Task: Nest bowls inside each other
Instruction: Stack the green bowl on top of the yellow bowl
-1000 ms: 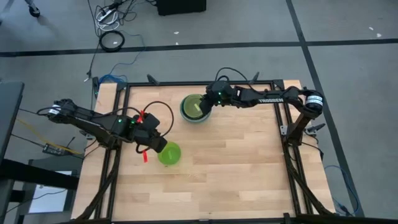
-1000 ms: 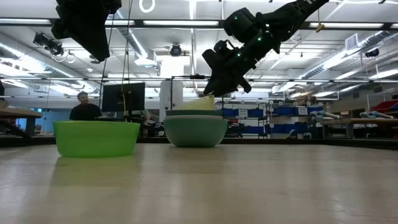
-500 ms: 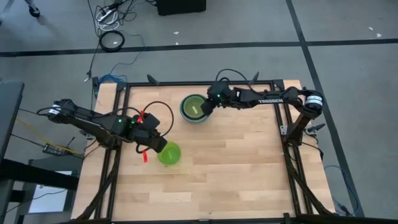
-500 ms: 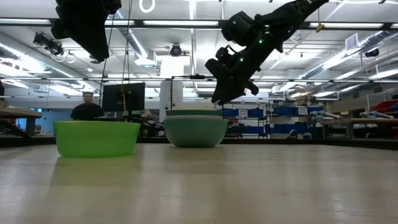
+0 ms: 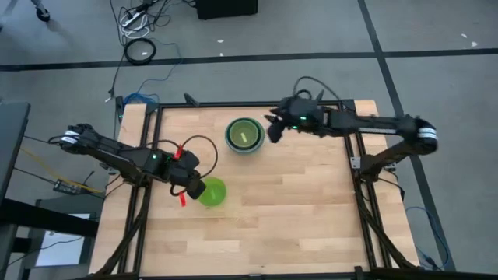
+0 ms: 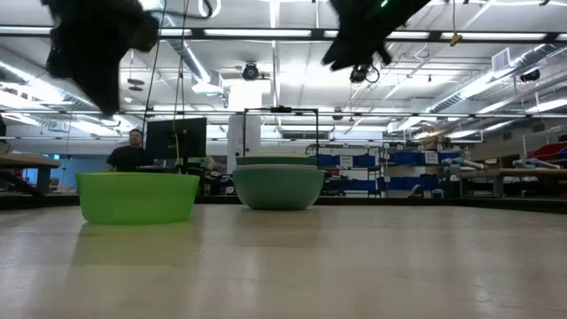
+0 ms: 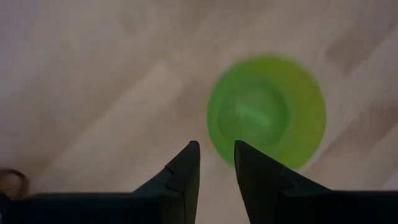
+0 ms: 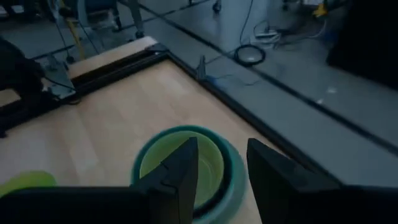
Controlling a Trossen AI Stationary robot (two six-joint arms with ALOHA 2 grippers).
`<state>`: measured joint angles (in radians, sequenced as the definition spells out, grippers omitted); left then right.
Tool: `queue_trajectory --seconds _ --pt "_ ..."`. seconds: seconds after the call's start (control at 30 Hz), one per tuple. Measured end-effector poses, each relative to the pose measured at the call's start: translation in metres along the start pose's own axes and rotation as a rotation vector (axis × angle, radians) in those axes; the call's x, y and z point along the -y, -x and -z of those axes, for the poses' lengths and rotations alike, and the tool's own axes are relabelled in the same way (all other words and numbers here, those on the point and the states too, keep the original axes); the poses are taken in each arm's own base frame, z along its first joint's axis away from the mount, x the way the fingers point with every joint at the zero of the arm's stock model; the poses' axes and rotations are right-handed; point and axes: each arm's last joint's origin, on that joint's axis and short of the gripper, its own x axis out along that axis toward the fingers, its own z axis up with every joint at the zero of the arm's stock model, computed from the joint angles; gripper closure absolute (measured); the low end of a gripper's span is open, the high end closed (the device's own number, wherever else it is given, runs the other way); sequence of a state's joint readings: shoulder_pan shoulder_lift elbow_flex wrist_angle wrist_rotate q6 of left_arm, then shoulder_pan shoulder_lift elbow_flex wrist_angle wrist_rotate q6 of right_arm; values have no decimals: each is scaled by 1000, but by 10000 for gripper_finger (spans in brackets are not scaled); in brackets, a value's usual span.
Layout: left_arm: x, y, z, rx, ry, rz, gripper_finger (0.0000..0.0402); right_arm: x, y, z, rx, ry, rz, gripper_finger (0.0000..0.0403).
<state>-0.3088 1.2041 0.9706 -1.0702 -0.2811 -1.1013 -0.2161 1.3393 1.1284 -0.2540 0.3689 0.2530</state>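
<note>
A lime-green bowl (image 5: pixel 212 192) (image 6: pixel 137 197) stands alone on its base on the wooden table, left of the middle. A stack of nested bowls (image 5: pixel 243 135) (image 6: pixel 278 184) stands near the far edge, with a pale teal-green bowl outermost and a yellow-green one (image 8: pixel 186 167) innermost. My left gripper (image 5: pixel 198 189) (image 7: pixel 216 146) hangs open just above and left of the lime-green bowl (image 7: pixel 267 118), touching nothing. My right gripper (image 5: pixel 272 132) (image 8: pixel 222 146) is open and raised well above the table, just right of the stack.
A black metal frame (image 5: pixel 249 104) runs round the table. Bare wood (image 5: pixel 296 202) lies between the bowls and the near and right edges. Beyond the far edge are cables on the floor (image 5: pixel 140 50) and, in the low view, a person at a desk (image 6: pixel 133 151).
My right gripper has risen from the stack's rim and drawn back toward the table's right edge. A pale bowl that stood tilted above the stack's rim now lies down inside it. My left gripper has sunk a little toward the lime-green bowl.
</note>
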Motion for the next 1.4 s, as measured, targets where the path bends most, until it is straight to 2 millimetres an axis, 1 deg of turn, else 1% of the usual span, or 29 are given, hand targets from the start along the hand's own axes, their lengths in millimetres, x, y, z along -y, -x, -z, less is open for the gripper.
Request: queue_trajectory --seconds 0.1,0.17,0.23,0.33,0.43,0.53,0.8,0.97,1.17,1.3,1.37,1.4 --pt "1 -18 13 -69 33 42 294 3 34 -3 7 35 46 278" --pt "-2 -24 18 -92 84 28 294 5 52 -3 5 52 81 278" --pt "-4 -28 20 -91 142 11 294 6 64 -1 0 59 109 278" --pt "-4 -30 20 -73 201 16 294 6 72 1 -5 69 137 278" --pt "-1 -31 19 -42 242 35 294 5 70 2 -9 74 144 278" --pt "4 -36 18 -33 261 43 294 2 62 6 -35 90 152 278" --pt "9 -59 17 -59 271 -62 294 -9 35 18 -105 131 164 278" --pt "11 -70 18 -76 260 -113 294 -14 24 22 -121 135 147 278" --pt "15 -83 20 -100 237 -159 294 -15 24 21 -120 133 142 278" --pt "18 -88 21 -103 218 -161 294 -14 25 20 -112 128 140 278" --pt "18 -90 21 -108 210 -168 303 -14 25 20 -112 129 140 278" --pt "18 -90 21 -112 204 -166 314 -15 25 20 -110 128 139 278"
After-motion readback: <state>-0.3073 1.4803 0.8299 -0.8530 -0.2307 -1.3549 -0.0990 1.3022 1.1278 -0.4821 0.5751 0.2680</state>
